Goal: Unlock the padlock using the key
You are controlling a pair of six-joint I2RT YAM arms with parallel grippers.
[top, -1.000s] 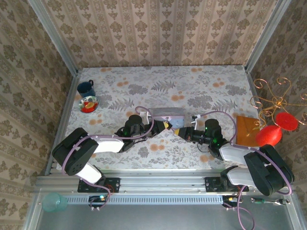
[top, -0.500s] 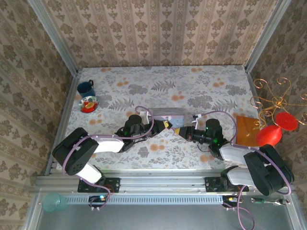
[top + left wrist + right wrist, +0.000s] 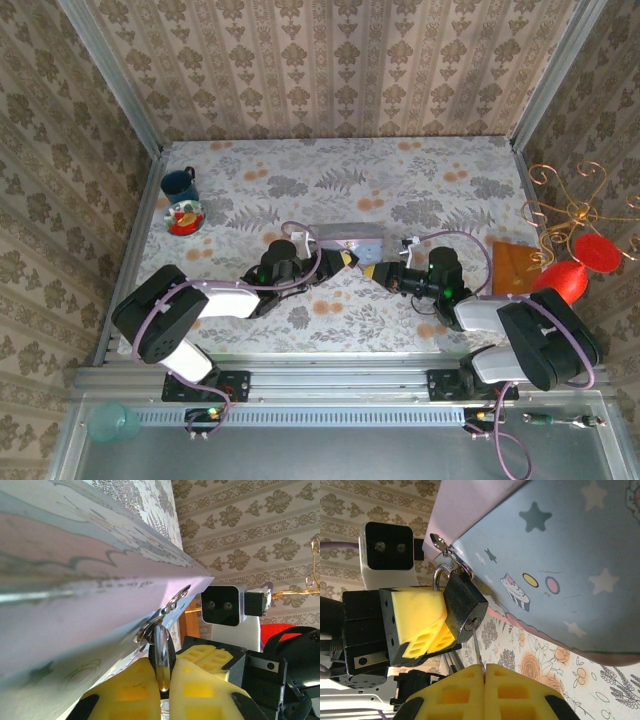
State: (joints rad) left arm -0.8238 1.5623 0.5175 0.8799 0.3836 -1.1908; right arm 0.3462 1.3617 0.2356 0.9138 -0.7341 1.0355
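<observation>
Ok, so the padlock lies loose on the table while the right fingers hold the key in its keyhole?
No: the padlock is hooked through the tin's hasp, as the right wrist view shows. The right fingers do hold the key in its keyhole.

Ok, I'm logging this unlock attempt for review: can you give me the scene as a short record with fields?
padlock: small, dark, shackle through the latch of the tin
tin: pale blue, cartoon print with stars
left gripper: jaws shut on the padlock
right gripper: jaws shut on the key
key: thin blade, tip at the padlock's keyhole
unlocked: no sign of it, shackle looks closed
</observation>
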